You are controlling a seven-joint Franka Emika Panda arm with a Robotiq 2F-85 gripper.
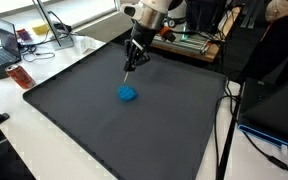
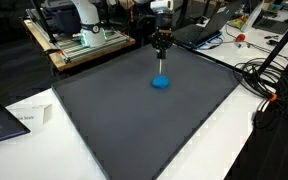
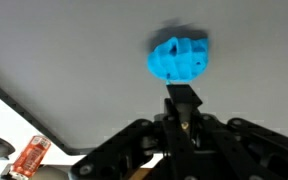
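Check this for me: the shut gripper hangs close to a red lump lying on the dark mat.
The colour is wrong: the lump is blue, not red, plain in the wrist view. The rest stands: the shut gripper hangs close to it, and it lies on the dark mat.

Obj on mat, straight under jaws, w/ gap.

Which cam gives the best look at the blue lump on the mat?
Wrist view: the blue lump is largest there, bumpy surface readable, just ahead of the shut gripper. In both exterior views it is only a small blue blob on the dark mat.
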